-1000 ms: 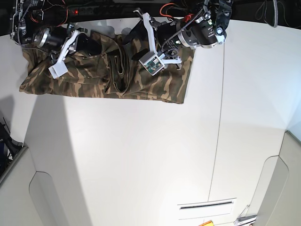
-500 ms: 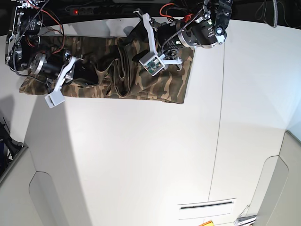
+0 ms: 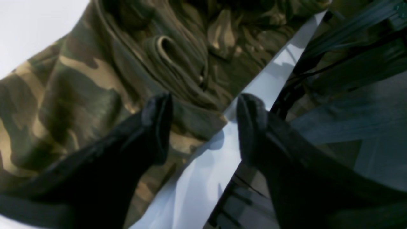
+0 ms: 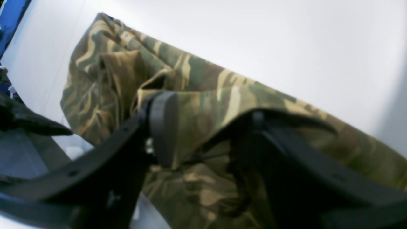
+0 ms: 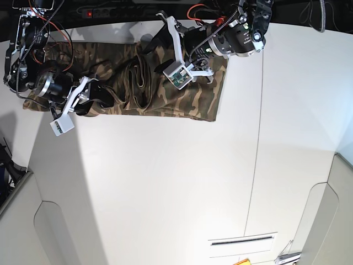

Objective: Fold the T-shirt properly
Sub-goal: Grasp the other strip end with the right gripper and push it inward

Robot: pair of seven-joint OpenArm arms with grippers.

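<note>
The T-shirt (image 5: 190, 99), in olive, brown and tan camouflage, lies bunched in a long band along the table's far edge. My right gripper (image 5: 103, 94) stands over its left part. In the right wrist view its jaws (image 4: 208, 127) are apart, and a raised fold of the T-shirt (image 4: 197, 79) lies loosely between them and drapes over one finger. My left gripper (image 5: 150, 43) hovers at the shirt's far edge, near the middle. In the left wrist view it (image 3: 203, 117) is open, with the T-shirt (image 3: 79, 82) hem and the table edge below the gap and nothing gripped.
The white table (image 5: 165, 182) has a thin seam (image 5: 256, 138) running front to back and a slot (image 5: 242, 241) near the front. A power strip with a red light (image 5: 90, 12) and cables sit behind the far edge. A blue object (image 4: 11, 16) lies beyond the shirt.
My right arm has swung toward the table's front, dragging the shirt's left part with it, and its jaws have gone from shut to open. The left arm has stayed in place.
</note>
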